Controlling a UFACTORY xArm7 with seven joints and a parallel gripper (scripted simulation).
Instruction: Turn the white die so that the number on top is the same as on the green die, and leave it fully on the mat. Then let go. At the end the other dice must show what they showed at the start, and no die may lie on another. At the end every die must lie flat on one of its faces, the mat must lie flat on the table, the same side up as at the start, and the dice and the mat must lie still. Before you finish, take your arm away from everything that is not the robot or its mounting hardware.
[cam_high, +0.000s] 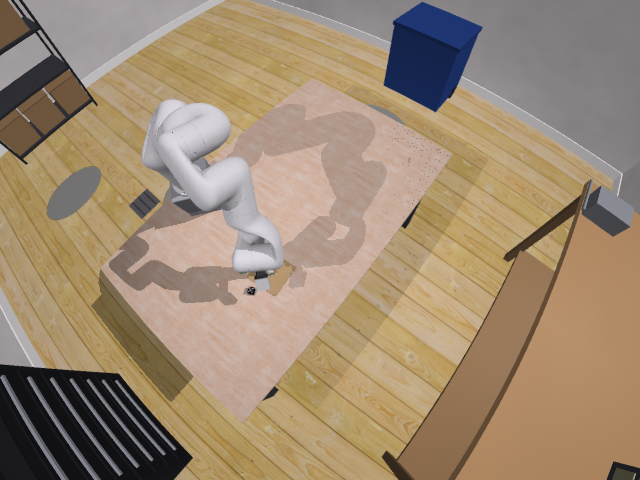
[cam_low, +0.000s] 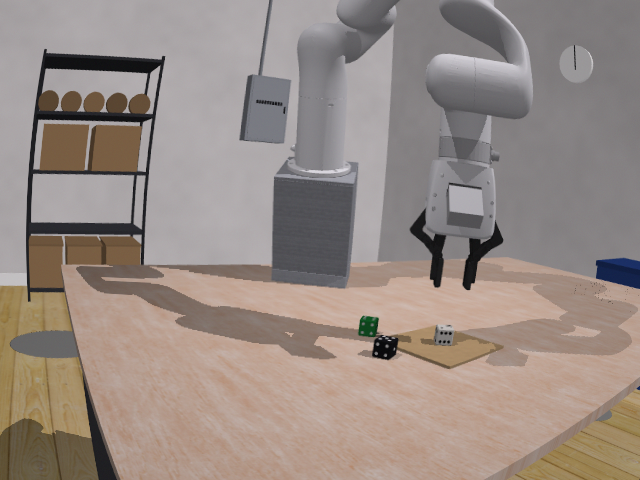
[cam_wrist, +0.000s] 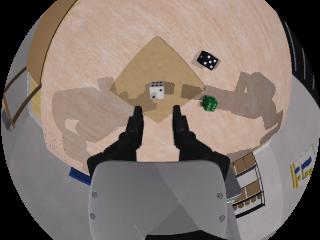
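The place reads as a workshop or storeroom with a robot cell in it. Its landmark is a pale wooden tabletop (cam_low: 217, 392) standing on a plank floor (cam_high: 361, 361) with plain grey walls around. Behind the tabletop's left end stands a black metal shelf rack (cam_low: 36, 155) stocked with cardboard boxes and round brown items. On the wall behind the tabletop hang a grey electrical box (cam_low: 264, 108) and a round clock (cam_low: 575, 63). Beyond the tabletop's far corner stands a blue cabinet (cam_high: 431, 54); off its near corner, a black drawer chest (cam_high: 77, 428).
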